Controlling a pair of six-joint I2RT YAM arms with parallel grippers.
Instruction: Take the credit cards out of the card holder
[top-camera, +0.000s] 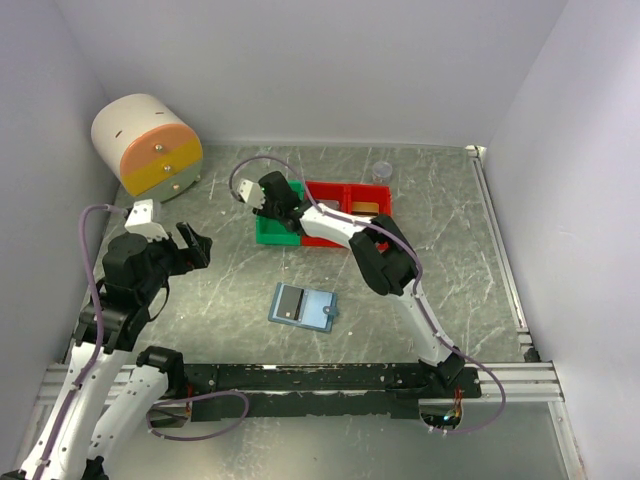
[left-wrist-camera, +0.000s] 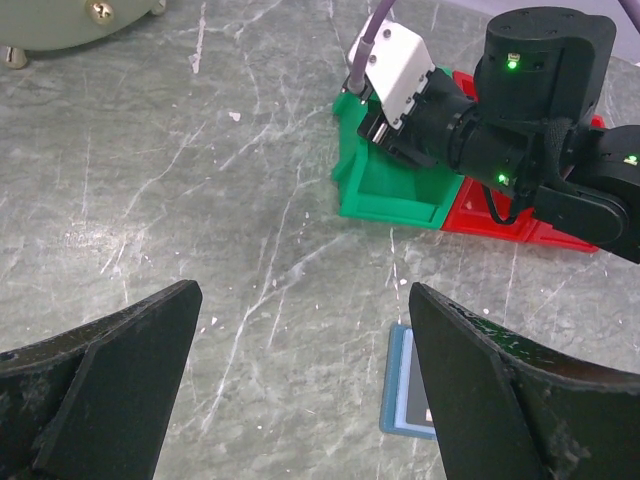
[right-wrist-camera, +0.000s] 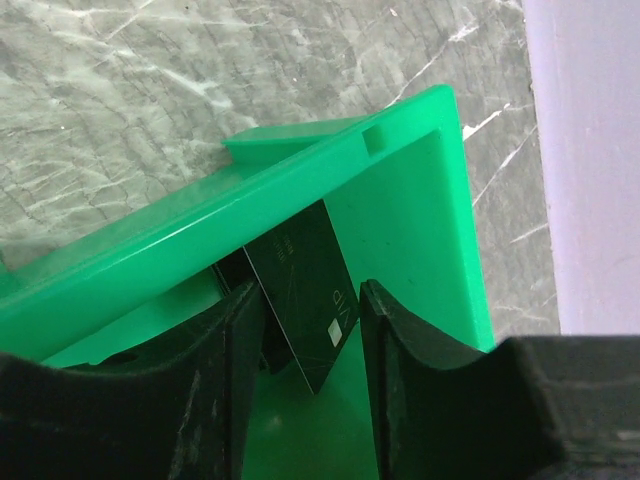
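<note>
The card holder (top-camera: 318, 308) lies open and flat on the table, blue-grey, with a dark grey card (top-camera: 291, 302) on its left panel. Its edge shows in the left wrist view (left-wrist-camera: 397, 385), partly behind my finger. My right gripper (top-camera: 276, 200) reaches into the green bin (top-camera: 266, 230). In the right wrist view its jaws (right-wrist-camera: 310, 290) stand apart around a dark card (right-wrist-camera: 305, 285), which leans on the bin wall (right-wrist-camera: 420, 200). A gold-copper card (top-camera: 366, 207) lies in the red bin (top-camera: 350, 190). My left gripper (top-camera: 192, 245) hangs open and empty (left-wrist-camera: 305, 320) left of the holder.
A cream, orange and yellow round drawer unit (top-camera: 150, 145) stands at the back left. A small clear cup (top-camera: 380, 172) sits behind the red bin. White walls close in the table on three sides. The right arm (left-wrist-camera: 530, 110) stretches over the bins.
</note>
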